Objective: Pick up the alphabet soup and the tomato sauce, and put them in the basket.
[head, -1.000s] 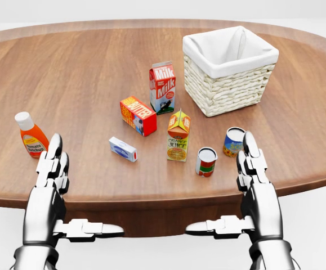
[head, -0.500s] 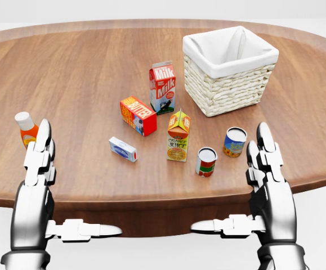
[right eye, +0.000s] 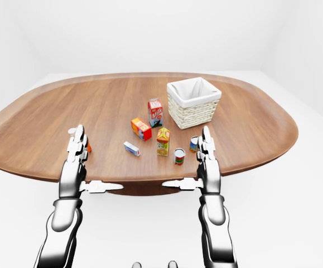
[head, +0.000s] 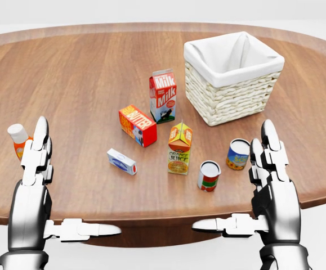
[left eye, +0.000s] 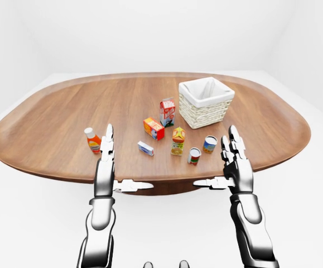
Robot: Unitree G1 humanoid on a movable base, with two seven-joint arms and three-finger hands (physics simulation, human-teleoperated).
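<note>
Pre-grasp, nothing lifted: left hand [head: 36,163] and right hand [head: 271,169] spread, holding nothing, at near table [head: 84,73] edge; tomato sauce [head: 209,175] and alphabet soup [head: 237,154] just beyond, basket [head: 232,76] farther; next, prob. right-hand reach; left-eye view alone shows ketchup bottle [left eye: 92,140] unobstructed.

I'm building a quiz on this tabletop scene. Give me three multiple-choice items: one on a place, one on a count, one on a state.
1. In the head view, where does the milk carton stand relative to the basket?
A. to its left
B. inside it
C. to its right

2. How many cans stand on the table?
A. one
B. two
C. four

3. What state is the right hand in?
A. closed round a can
B. open, holding nothing
C. inside the basket

Answers: 1 A, the carton stands left of the wicker wall. 2 B, two cans. 3 B, fingers are spread and free.
</note>
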